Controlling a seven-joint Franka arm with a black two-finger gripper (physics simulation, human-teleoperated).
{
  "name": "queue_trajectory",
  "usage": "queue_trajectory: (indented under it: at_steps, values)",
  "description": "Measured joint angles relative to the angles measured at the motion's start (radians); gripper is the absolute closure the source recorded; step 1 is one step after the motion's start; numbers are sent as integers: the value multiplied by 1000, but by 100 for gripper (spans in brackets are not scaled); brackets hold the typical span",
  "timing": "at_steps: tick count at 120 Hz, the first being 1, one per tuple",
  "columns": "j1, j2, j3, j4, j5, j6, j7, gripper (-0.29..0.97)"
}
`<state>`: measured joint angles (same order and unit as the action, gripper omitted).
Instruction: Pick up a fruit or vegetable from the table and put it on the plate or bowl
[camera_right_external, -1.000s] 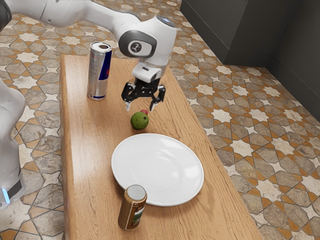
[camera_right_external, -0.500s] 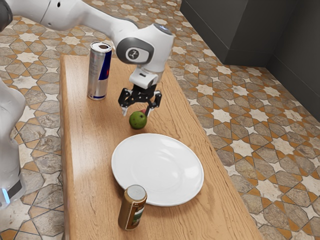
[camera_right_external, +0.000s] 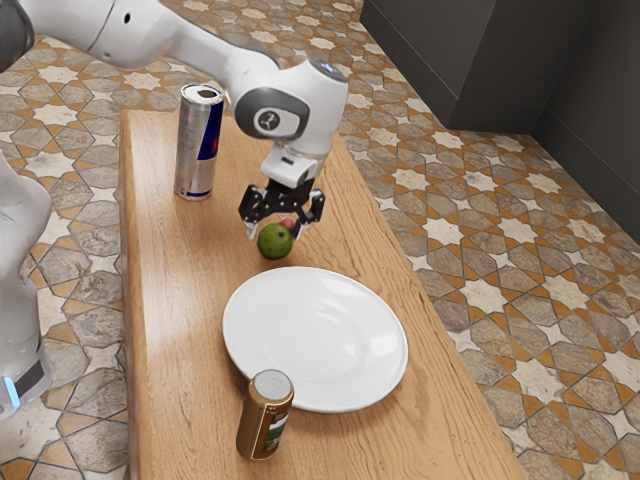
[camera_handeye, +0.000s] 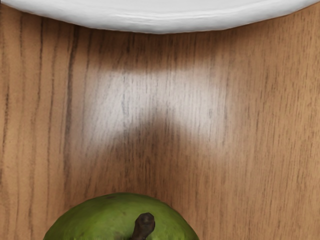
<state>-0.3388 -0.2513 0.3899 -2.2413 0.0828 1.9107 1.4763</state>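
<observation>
Evidently the task is at its opening stage: nothing has been lifted yet. In the exterior view the green fruit (camera_right_external: 275, 241) sits on the wooden surface (camera_right_external: 170, 300), at about 11 o'clock from the white plate (camera_right_external: 315, 335) and just beside its rim without touching it. The end effector (camera_right_external: 278, 226) hangs directly over the fruit with its fingers spread apart, one tip to each side of the fruit's upper part. I see no contact from either side, so I read it as open and not gripping anything.

From the wrist view the fruit (camera_handeye: 120, 220) lies right under the hand, its dark stem pointing up, with a stretch of bare surface (camera_handeye: 200, 125) between it and the plate's edge (camera_handeye: 160, 17).

The plate carries nothing. A tall silver and blue can (camera_right_external: 198, 142) stands at roughly 10 o'clock from the fruit, well apart from it. A short brown can (camera_right_external: 265, 415) stands at about 7 o'clock of the plate, against its near rim.

By my judgement the approach is nearly done. What is left is a slight lowering, closing on the fruit, the lift, the short carry toward 5 o'clock, and the release over the plate.
</observation>
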Motion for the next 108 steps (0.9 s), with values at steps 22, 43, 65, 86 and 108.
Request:
queue_trajectory:
  at_steps: [22,43,65,86,108]
  values:
    - [5,5,3,-7,0,9,-1,0]
    - [3,10,21,-25,0,18,-1,0]
    - [2,20,24,-28,0,25,-1,4]
    - [10,29,28,-29,-12,37,-2,26]
    - [10,4,23,-18,-24,40,-4,50]
